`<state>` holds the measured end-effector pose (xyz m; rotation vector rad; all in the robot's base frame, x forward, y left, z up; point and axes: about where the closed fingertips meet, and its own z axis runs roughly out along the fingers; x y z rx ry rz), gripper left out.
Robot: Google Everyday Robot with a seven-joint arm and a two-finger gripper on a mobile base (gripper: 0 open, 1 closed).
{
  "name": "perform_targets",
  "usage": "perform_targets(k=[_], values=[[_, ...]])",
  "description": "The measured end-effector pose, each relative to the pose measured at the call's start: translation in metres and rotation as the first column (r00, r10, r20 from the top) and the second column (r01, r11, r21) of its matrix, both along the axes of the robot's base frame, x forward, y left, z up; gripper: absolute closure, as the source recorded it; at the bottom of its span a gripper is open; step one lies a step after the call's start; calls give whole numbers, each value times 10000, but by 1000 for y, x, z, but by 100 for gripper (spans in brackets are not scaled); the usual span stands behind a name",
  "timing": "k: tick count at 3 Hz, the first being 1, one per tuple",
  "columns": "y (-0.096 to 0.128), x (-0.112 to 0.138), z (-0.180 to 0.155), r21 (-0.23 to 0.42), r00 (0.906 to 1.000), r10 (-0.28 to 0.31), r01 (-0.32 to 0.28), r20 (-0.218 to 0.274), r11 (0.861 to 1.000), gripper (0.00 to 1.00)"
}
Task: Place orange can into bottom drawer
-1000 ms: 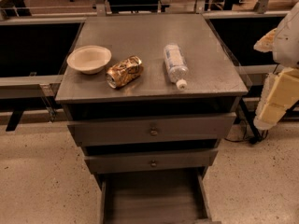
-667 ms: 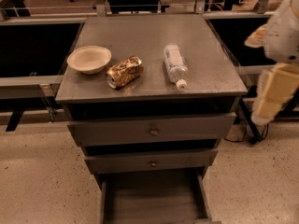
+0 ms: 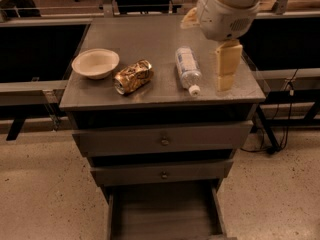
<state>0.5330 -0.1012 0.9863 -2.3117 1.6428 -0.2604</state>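
Note:
The orange can point(image 3: 133, 76) lies on its side on the grey cabinet top point(image 3: 150, 39), left of centre, dented, with its silver top facing front-left. The bottom drawer point(image 3: 162, 214) is pulled open at the foot of the cabinet and its grey floor is bare. My gripper point(image 3: 225, 76) hangs from the white wrist point(image 3: 225, 9) over the right part of the cabinet top. It is to the right of the bottle, well apart from the can, and holds nothing that I can see.
A clear plastic water bottle point(image 3: 187, 69) with a white cap lies between the can and the gripper. A cream bowl point(image 3: 95, 62) stands left of the can. Two upper drawers with round knobs point(image 3: 164, 140) are closed. Dark frames and cables point(image 3: 280, 134) flank the cabinet.
My arm has swung in from the right edge of the view to over the right part of the cabinet top. The can, the bottle and the bowl have not moved.

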Motion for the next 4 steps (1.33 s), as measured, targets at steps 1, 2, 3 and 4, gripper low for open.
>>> perform_targets(k=[1,2,3,4], values=[[4,2,0,-100,9977,655,-653,146,9978,0],[9,5,-1,45,9967,799,-800,107,9968,0],[46,14,-16,518,9746,2194,-2171,-440,9748,0],[90,36,-30,626,9280,3657,-3617,-719,9302,0]])
